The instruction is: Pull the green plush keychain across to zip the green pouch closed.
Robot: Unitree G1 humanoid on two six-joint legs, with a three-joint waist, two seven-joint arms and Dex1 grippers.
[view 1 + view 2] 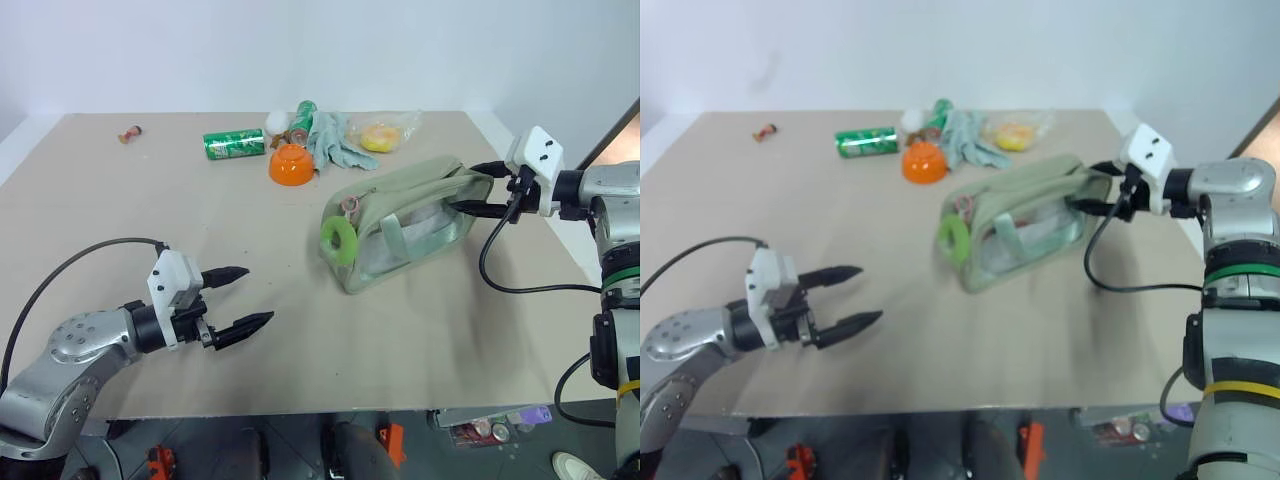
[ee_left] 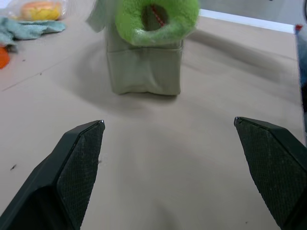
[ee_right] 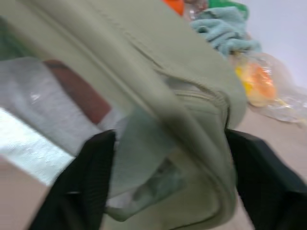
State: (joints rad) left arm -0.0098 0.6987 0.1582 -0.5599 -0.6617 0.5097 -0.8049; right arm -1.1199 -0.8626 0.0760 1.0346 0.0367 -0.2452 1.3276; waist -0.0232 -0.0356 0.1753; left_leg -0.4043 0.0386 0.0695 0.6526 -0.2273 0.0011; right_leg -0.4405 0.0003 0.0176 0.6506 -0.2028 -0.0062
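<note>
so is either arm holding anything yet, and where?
Left gripper is open, holding nothing. Right gripper straddles the pouch's far end; whether it grips cannot be told.

Lime-green plush keychain; sage-green pouch; orange bowl; green can; grey-green glove.

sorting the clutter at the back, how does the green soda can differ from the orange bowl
The green soda can is a long cylinder lying on its side; the orange bowl is a rounded dome sitting upside down. The can is green with printing, the bowl plain orange. The can lies further left. Both rest on the table behind the green pouch.
</note>
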